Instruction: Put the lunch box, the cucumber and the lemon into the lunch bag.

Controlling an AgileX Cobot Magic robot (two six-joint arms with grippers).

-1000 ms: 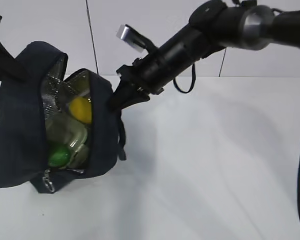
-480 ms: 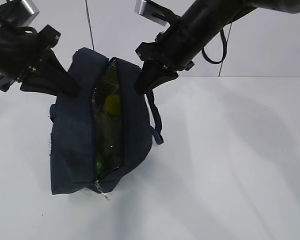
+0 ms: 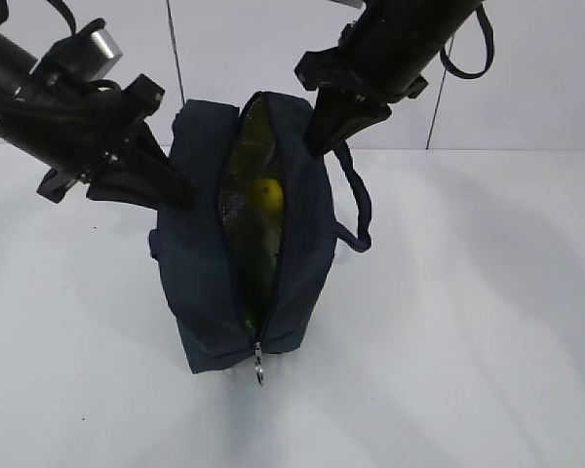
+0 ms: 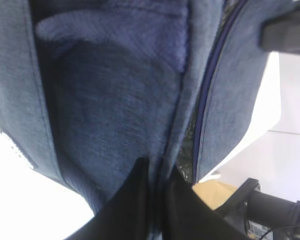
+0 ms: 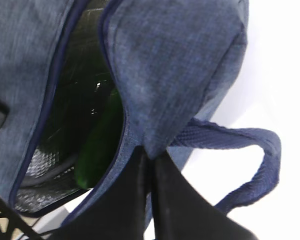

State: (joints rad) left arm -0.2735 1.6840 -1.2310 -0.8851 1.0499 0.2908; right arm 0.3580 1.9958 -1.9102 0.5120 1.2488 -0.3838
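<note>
The navy lunch bag [image 3: 200, 273] stands upright on the white table, its zipper mouth a narrow slit facing me. Inside the slit the yellow lemon [image 3: 266, 192] shows. The right wrist view looks into the bag [image 5: 175, 65] and shows the dark green cucumber [image 5: 97, 140] against the foil lining. I cannot make out the lunch box. My left gripper [image 3: 182, 195] is shut on the bag's left wall, its jaws pinching the fabric [image 4: 157, 167]. My right gripper [image 3: 315, 146] is shut on the bag's right top edge [image 5: 151, 156].
A metal zipper ring [image 3: 259, 371] hangs at the bag's near bottom end. One looped handle [image 3: 357, 210] droops off the right side, close to the right gripper's fingers [image 5: 190, 200]. A dark cable [image 3: 175, 49] runs down the back wall.
Both arms have carried the bag to the right and turned it upright. Its wide-open mouth has narrowed to a slit, and less of the contents shows.
</note>
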